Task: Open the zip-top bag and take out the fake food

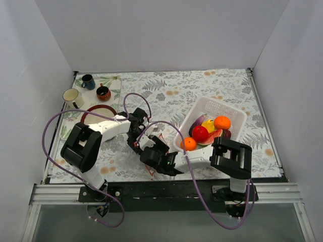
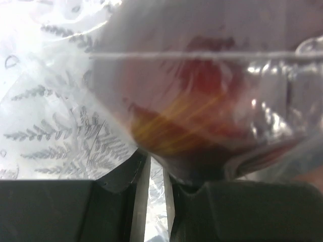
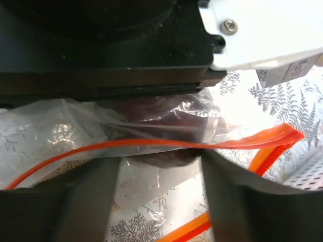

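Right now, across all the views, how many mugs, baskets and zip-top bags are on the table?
Mugs: 3
White mesh basket: 1
Zip-top bag: 1
Total: 5

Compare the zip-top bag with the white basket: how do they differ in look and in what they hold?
The zip-top bag is clear, crumpled film with an orange-red zip strip; the white basket is stiff mesh. The bag shows only one dark reddish piece; the basket holds several fruits, among them an orange ball. Both hold fake food.
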Available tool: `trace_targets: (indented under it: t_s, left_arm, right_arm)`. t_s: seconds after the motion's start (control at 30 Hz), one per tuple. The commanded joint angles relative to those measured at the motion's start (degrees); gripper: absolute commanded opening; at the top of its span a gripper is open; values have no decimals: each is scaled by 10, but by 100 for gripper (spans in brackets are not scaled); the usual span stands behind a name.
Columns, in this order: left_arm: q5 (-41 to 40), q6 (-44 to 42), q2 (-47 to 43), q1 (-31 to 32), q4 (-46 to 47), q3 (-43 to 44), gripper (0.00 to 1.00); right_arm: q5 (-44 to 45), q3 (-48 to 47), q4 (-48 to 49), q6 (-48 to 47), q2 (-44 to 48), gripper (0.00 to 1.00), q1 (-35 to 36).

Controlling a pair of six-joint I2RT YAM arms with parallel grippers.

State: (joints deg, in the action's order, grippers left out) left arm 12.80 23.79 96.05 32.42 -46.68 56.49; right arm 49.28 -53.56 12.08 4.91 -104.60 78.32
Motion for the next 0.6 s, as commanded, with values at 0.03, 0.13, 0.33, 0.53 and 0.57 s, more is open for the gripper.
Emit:
trace_targets:
  t_s: [0.03, 0.13, 0.33, 0.53, 0.57]
  left_arm:
    - [-64, 0, 31, -9, -14, 12, 16]
    - [-76, 18, 36, -10, -25, 59, 19]
    - [-85, 39, 45, -11, -48, 130, 22]
    - [-93, 44, 35, -10, -75, 153, 24]
    - [-95, 46, 30, -10, -76, 156, 24]
  right_arm:
    - [-104, 7, 27, 34, 19, 48, 3]
    - [-140, 22, 27, 51, 26, 34, 13]
    - [-159, 43, 15, 79, 48, 27, 27]
    - [-144, 63, 7, 94, 77, 29, 29]
    - [-140, 68, 8, 96, 81, 31, 29]
